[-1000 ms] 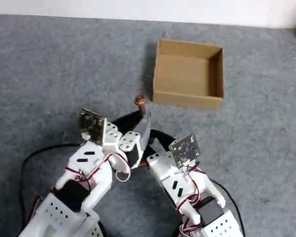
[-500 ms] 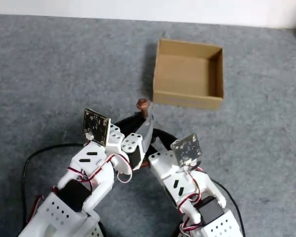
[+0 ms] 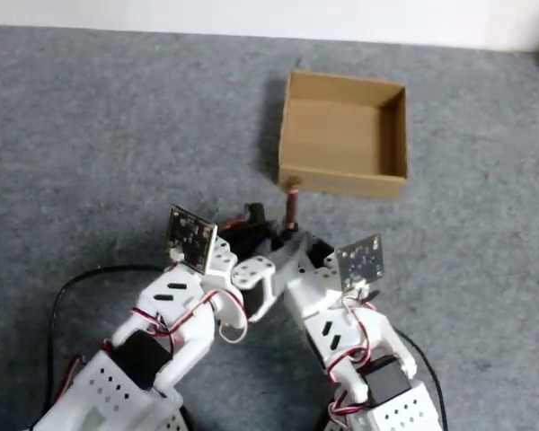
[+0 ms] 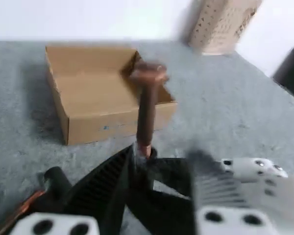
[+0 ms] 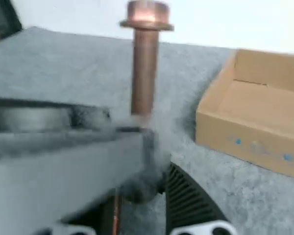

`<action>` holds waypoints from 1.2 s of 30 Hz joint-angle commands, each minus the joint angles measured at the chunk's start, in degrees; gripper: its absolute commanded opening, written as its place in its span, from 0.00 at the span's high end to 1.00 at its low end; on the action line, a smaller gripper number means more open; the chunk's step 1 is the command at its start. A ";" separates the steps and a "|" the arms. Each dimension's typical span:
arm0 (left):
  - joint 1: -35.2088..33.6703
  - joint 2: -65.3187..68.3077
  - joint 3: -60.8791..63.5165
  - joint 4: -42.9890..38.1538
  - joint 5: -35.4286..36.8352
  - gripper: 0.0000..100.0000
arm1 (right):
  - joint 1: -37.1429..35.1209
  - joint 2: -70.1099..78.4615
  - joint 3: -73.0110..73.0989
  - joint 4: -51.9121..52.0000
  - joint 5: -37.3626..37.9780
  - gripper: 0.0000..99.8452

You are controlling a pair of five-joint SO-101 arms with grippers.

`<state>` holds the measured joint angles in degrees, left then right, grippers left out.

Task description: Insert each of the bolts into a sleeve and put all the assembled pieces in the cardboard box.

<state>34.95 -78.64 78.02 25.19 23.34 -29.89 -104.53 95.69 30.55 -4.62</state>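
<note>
Left gripper (image 4: 138, 160) sits mid-table, near the box. We read its jaws as opening around the lower end of the bolt (image 4: 147, 105). The bolt stands upright, copper-brown, flanged head on top, above the grey mat (image 3: 90, 117). Right gripper (image 3: 298, 248) sits close against the left one at the bolt's foot; we can't tell whether it's open or closed. Cardboard box (image 3: 341, 184) lies just beyond the bolt, open side up.
</note>
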 commanded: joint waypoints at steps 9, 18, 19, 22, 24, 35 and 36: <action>0.75 -0.31 -0.40 -0.18 0.26 0.79 | -0.04 -0.84 1.80 -0.40 -0.53 1.00; 0.40 -0.84 -2.15 0.18 1.76 0.80 | 0.22 -0.84 1.80 -0.48 -0.53 1.00; -0.84 -0.84 -3.21 0.97 3.78 0.80 | 0.31 -0.84 1.80 -0.48 -0.53 1.00; -4.62 -0.40 -9.71 8.00 8.97 0.80 | 0.31 -0.75 1.80 -0.48 -0.53 1.00; -6.73 -0.40 -14.99 14.15 11.96 0.80 | 0.31 -0.75 1.80 -0.48 -0.53 1.00; -16.48 -0.31 -17.71 20.22 11.16 0.99 | 4.62 -0.66 4.44 -6.20 -0.62 1.00; -18.51 -0.13 -16.66 19.69 11.34 0.99 | 5.32 -0.66 4.44 -6.11 -0.70 1.00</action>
<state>20.97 -78.64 61.32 45.05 34.86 -26.55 -104.53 95.69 26.59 -4.62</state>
